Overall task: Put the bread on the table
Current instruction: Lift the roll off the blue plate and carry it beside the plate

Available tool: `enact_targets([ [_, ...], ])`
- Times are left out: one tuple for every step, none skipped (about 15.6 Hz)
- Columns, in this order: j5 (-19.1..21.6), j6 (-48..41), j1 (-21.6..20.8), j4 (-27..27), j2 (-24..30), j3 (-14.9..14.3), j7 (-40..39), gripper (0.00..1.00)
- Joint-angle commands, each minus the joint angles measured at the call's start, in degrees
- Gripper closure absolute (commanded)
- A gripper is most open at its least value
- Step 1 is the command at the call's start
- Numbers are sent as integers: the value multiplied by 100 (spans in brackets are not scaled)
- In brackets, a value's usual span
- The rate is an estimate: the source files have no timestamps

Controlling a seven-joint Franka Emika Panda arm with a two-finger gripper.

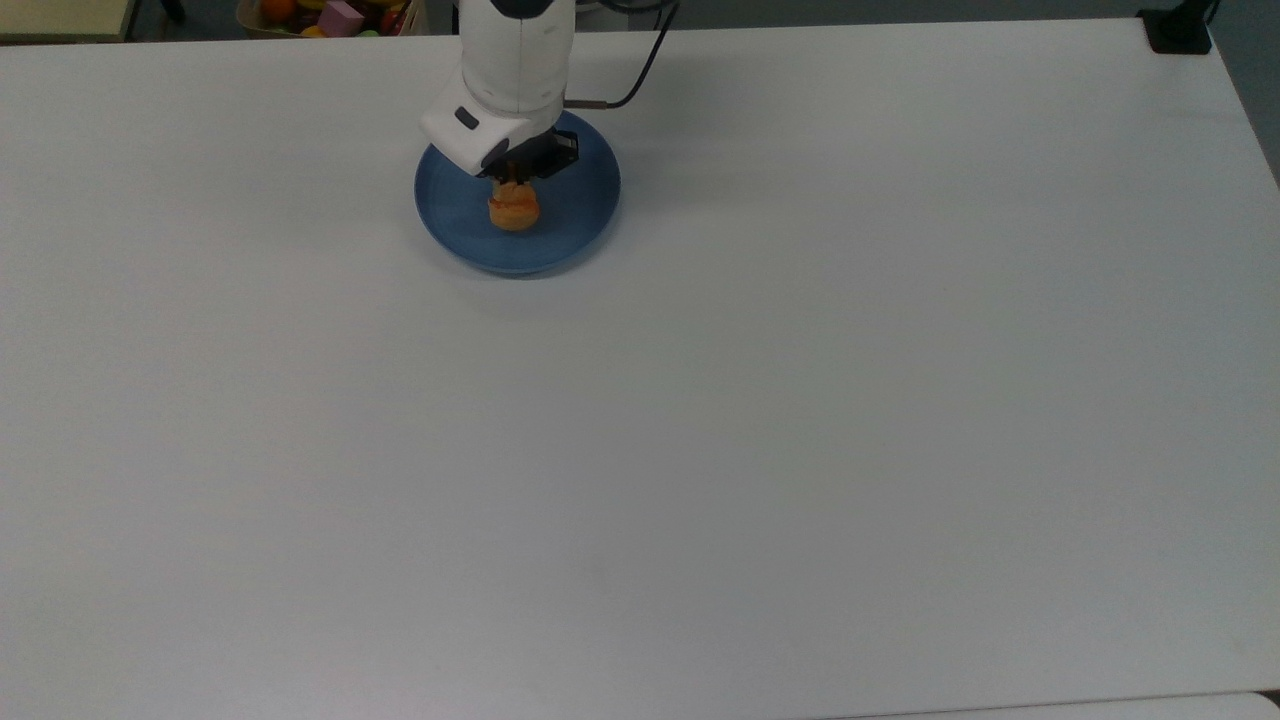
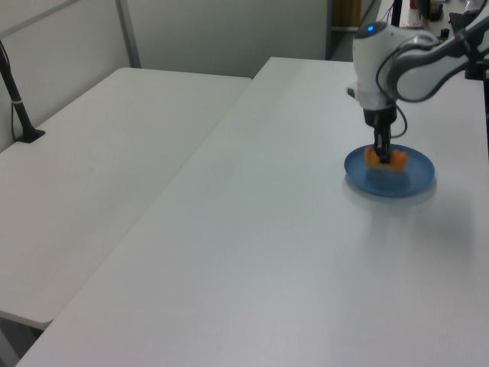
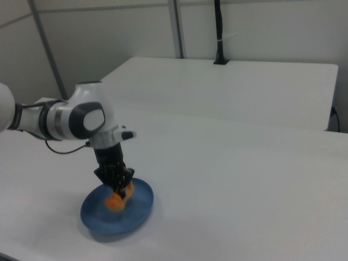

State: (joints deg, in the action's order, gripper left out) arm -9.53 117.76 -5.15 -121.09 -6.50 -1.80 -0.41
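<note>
The bread [image 1: 513,210] is a small golden-orange roll held just above the round blue plate [image 1: 580,210], near the far side of the white table [image 1: 700,450]. My gripper [image 1: 517,186] points straight down and is shut on the bread's middle. In the left view the bread [image 2: 372,158] sticks out on both sides of the gripper [image 2: 386,158], clear of the plate [image 2: 409,180]. The right view has the bread [image 3: 114,201] hanging tilted under the gripper [image 3: 120,188], over the plate [image 3: 138,209].
A box of colourful toys [image 1: 330,14] sits past the table's far edge at the top view's left. A black mount [image 1: 1180,30] stands on the far right corner. A second white table [image 2: 99,153] adjoins on the left view's left. A black cable [image 1: 640,70] trails from the arm.
</note>
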Motion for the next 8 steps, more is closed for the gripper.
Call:
enact_targets([
  [301, -876, 41, 1119, 114, -101, -538, 100],
  [547, -1017, 84, 1497, 53, -110, -661, 100],
  [714, -1167, 137, 1849, -52, -137, -766, 100],
  [786, -1299, 155, 2174, -158, -163, -837, 100],
  [804, -1343, 155, 2456, -298, -172, -846, 100],
  [830, -1344, 164, 2720, -456, -172, -829, 100],
  [874, -1344, 164, 2983, -675, -172, -829, 100],
  [927, -1344, 164, 3317, -947, -172, -820, 100],
])
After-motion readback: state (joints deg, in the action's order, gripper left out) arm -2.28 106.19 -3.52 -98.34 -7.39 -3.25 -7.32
